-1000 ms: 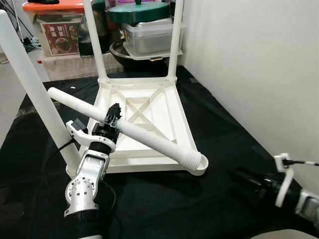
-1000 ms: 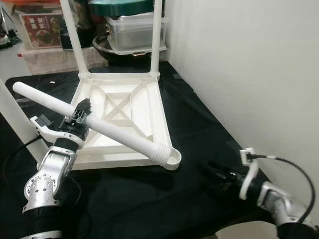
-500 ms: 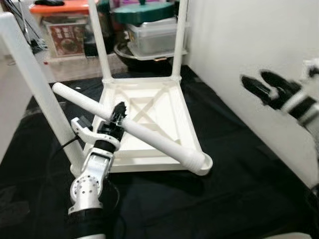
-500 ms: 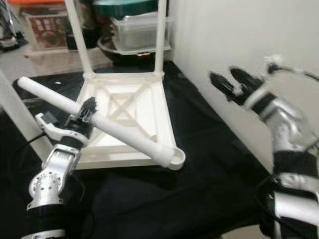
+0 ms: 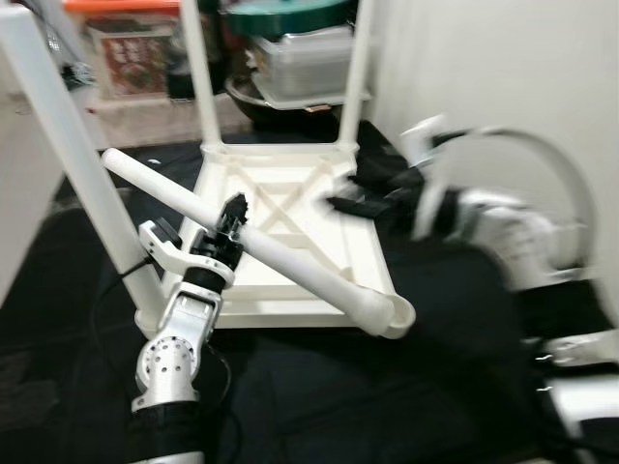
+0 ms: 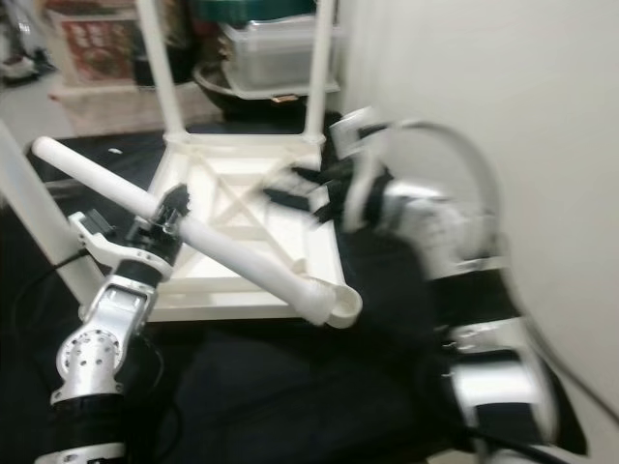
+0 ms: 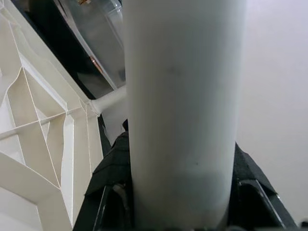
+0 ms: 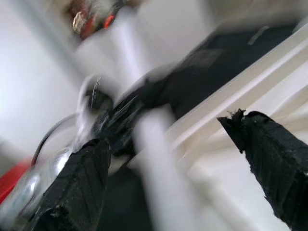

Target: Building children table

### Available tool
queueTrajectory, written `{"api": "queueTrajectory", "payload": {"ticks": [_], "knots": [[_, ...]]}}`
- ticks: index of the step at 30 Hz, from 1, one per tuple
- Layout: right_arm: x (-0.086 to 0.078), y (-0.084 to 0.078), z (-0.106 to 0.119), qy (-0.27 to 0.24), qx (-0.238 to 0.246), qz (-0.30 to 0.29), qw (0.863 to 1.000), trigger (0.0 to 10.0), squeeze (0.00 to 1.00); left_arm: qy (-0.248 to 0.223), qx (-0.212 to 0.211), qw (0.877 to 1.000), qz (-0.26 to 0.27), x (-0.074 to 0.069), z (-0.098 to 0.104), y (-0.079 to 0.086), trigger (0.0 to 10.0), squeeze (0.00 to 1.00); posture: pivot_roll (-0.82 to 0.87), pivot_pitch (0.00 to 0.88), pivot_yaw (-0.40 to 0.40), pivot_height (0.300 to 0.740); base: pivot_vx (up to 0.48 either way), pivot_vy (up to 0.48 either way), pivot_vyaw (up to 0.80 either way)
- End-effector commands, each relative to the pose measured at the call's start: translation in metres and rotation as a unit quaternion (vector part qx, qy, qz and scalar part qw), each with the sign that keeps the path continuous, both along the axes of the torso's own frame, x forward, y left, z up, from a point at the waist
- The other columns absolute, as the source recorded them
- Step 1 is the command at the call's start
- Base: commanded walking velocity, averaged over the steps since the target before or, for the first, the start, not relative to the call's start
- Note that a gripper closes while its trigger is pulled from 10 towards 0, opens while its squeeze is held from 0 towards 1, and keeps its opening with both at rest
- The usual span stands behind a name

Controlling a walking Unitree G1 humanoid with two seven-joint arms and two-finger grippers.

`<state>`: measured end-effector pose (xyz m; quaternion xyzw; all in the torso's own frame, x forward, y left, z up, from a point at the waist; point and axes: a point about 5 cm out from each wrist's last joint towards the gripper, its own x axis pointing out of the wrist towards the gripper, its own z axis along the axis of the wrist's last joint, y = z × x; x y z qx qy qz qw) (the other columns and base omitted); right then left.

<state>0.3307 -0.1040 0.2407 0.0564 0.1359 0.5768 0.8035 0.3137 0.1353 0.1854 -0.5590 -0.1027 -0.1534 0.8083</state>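
Right claw (image 5: pixel 353 193) has swung over the table (image 5: pixel 363 253); left claw (image 5: pixel 230 224) grips one loose leg (image 5: pixel 300 273).

- The right gripper (image 5: pixel 363 193) and its arm smear into a motion blur at centre right; finger outlines are soft.
- In the right wrist view, everything behind the black fingers (image 8: pixel 79 185) is streaked, so the table top (image 8: pixel 269 82) is barely readable.
- The loose leg (image 7: pixel 180 110) runs past the upper and lower edges of the left wrist view.
- The near upright leg (image 5: pixel 58 126) is cut off at the upper left.
- The boxes (image 5: pixel 126 58) at the top are soft, labels unreadable.
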Motion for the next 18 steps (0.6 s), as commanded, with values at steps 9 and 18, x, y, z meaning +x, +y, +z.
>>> {"api": "queueTrajectory", "payload": {"ticks": [9, 18], "knots": [[-0.021, 0.030, -0.031, 0.021, -0.100, 0.070, 0.992, 10.0, 0.00, 0.018, -0.012, 1.000, 0.007, -0.006, -0.013, -0.007, 0.0, 0.00, 0.01, 0.000, -0.044, 0.740, 0.000, 0.000, 0.00], [-0.016, 0.038, -0.059, -0.035, -0.185, 0.041, 0.981, 10.0, 0.00, 0.014, -0.008, 1.000, 0.003, -0.005, -0.012, -0.010, 0.0, 0.00, 0.03, 0.000, -0.053, 0.740, 0.000, 0.000, 0.00]]}}
